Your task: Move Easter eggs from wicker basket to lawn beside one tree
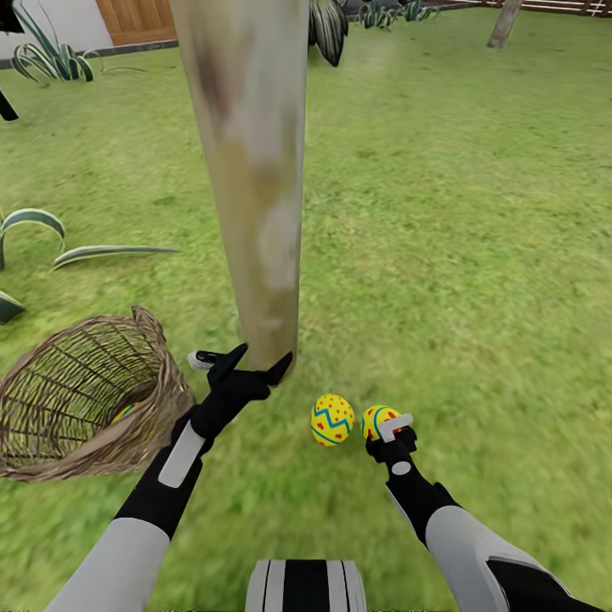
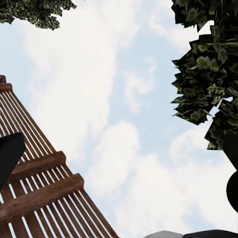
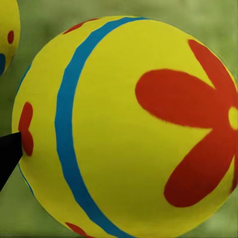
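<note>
Tight room at the foot of the tree

The tree [image 1: 251, 170] trunk stands just ahead of the left gripper [image 1: 242, 364]; the tipped wicker basket [image 1: 85, 399] blocks its left side; two Easter eggs [image 1: 331, 420] lie between the arms; the lawn [image 1: 476, 255] to the right of them is open.

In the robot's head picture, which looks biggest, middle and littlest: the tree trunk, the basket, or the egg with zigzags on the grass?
1. Tree trunk, biggest, though it stands close to the camera.
2. Basket.
3. Zigzag egg, littlest.
</note>
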